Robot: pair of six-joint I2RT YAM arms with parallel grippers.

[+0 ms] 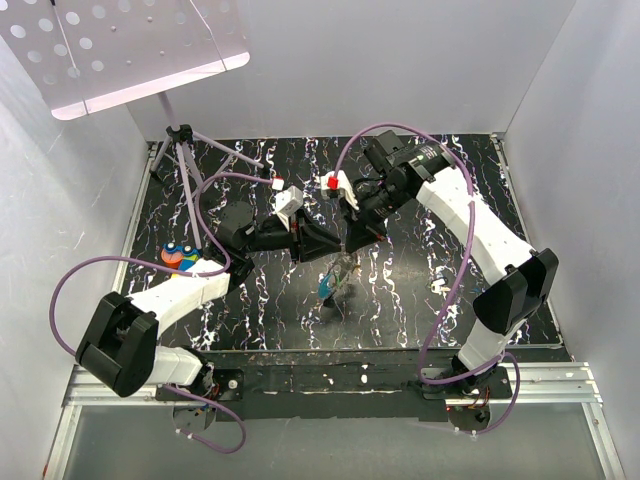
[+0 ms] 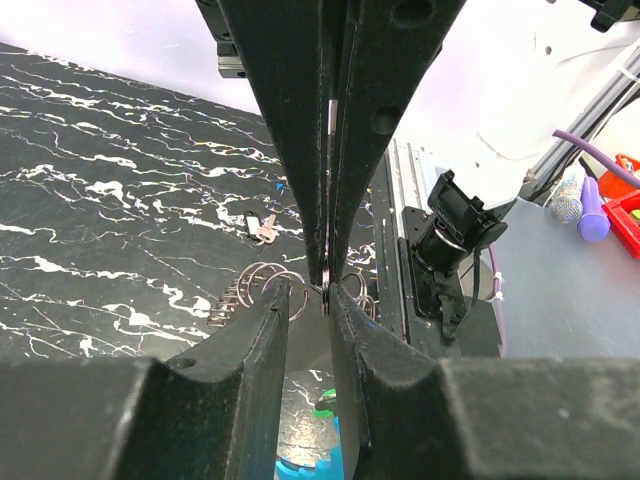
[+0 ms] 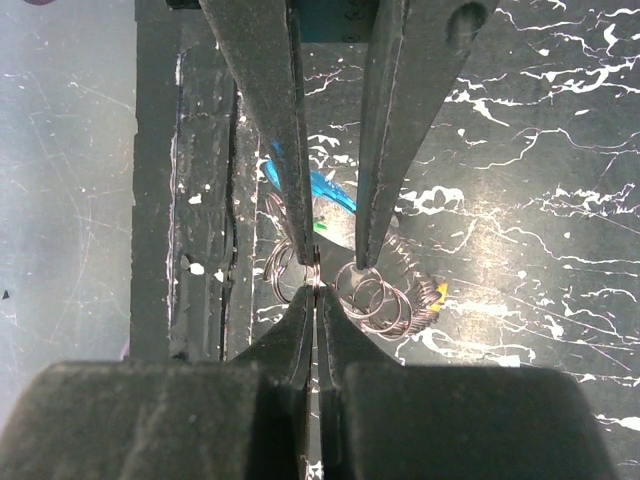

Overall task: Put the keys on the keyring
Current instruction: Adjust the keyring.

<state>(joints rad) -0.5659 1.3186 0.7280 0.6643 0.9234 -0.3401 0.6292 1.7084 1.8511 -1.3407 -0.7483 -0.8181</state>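
Fingertips of the right gripper are pressed fully together on the keyring, which is held above the middle of the table. Left gripper fingers are seen narrowly parted astride the same wire; whether it is gripped cannot be told. A bunch of metal rings with blue, green and yellow pieces is hung beneath, over the table.
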